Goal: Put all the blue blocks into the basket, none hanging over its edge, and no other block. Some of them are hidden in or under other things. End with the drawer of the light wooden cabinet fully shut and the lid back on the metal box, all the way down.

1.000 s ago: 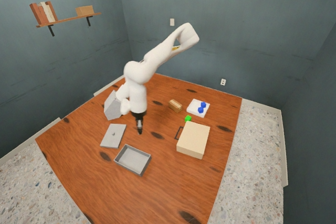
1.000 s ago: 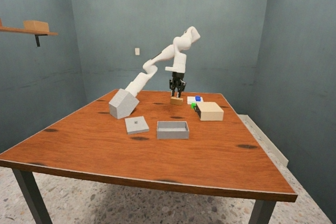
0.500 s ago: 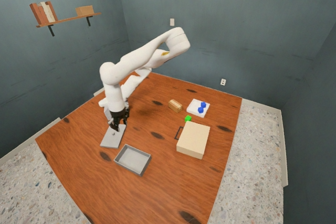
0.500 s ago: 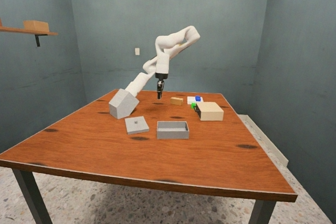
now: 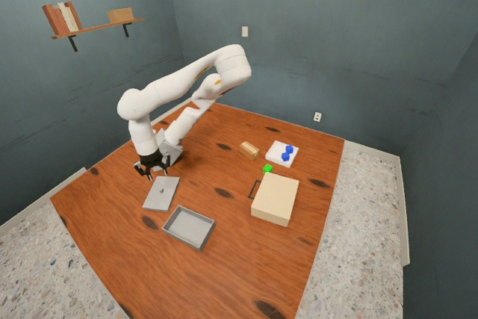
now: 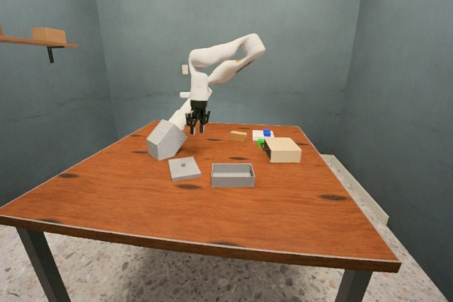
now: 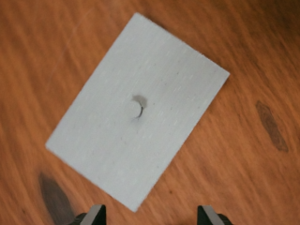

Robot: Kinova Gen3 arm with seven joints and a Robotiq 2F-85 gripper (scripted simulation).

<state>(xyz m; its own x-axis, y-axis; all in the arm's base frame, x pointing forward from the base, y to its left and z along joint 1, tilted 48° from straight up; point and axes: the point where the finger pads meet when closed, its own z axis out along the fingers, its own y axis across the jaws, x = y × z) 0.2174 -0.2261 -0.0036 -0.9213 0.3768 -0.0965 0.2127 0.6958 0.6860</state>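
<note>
My claw (image 5: 157, 175) (image 6: 197, 132) (image 7: 151, 217) hangs partly open and empty above the flat grey metal lid (image 5: 157, 199) (image 6: 185, 171) (image 7: 117, 141).
Well apart from me, two blue blocks (image 5: 285, 156) (image 6: 267, 133) sit in the white basket (image 5: 273, 153) (image 6: 257, 134); a green block (image 5: 267, 169) (image 6: 260, 142) stands between it and the light wooden cabinet (image 5: 275, 197) (image 6: 283, 151).

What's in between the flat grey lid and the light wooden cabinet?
In the top view, the open metal box sits partly between them, nearer the lid.

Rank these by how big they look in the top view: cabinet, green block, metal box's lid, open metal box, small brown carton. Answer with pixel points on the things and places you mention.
1. Light wooden cabinet (image 5: 275, 196) (image 6: 284, 149)
2. Open metal box (image 5: 189, 227) (image 6: 233, 180)
3. Lid (image 5: 166, 197) (image 6: 182, 172) (image 7: 117, 141)
4. Brown carton (image 5: 249, 151) (image 6: 238, 136)
5. Green block (image 5: 267, 169) (image 6: 260, 142)
</note>
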